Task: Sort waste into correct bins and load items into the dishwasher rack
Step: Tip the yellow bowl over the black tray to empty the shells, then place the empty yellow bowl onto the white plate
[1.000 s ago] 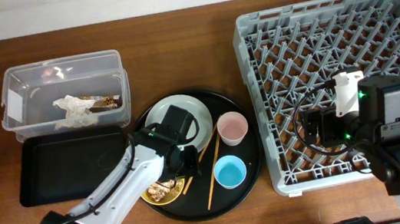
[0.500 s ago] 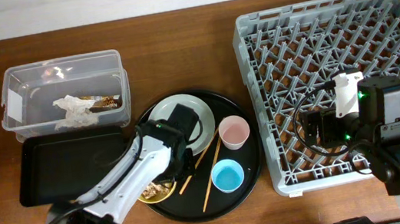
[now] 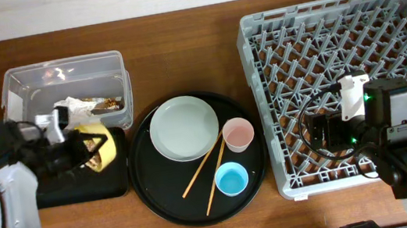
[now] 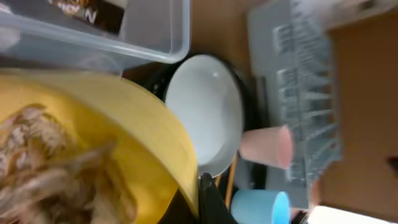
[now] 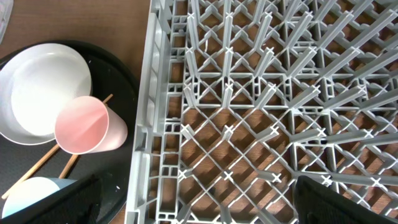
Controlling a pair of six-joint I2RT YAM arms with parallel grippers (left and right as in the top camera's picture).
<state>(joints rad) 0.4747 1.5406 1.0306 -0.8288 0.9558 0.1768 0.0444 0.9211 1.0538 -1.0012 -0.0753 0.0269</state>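
My left gripper (image 3: 92,154) is shut on the rim of the small yellow bowl (image 3: 105,145), held tilted over the right end of the shallow black bin (image 3: 72,190). In the left wrist view the bowl (image 4: 124,137) still carries beige food scraps (image 4: 50,168), with the gripper (image 4: 198,202) pinching its edge. The clear bin (image 3: 62,89) holds a crumpled napkin (image 3: 70,106) and a wrapper (image 3: 104,105). The plate (image 3: 184,128), pink cup (image 3: 237,134), blue cup (image 3: 232,177) and chopsticks (image 3: 201,169) lie on the round black tray (image 3: 170,205). My right gripper (image 5: 199,205) hangs open over the dishwasher rack (image 3: 342,33).
The rack (image 5: 261,112) fills the right side of the table, its left wall close to the round tray (image 5: 118,81). The pink cup (image 5: 87,127) lies beside the plate (image 5: 43,93). Bare wood shows behind the trays.
My left arm has swung left, carrying the yellow bowl off the round tray to above the black bin, now tilted. The right arm has not moved.
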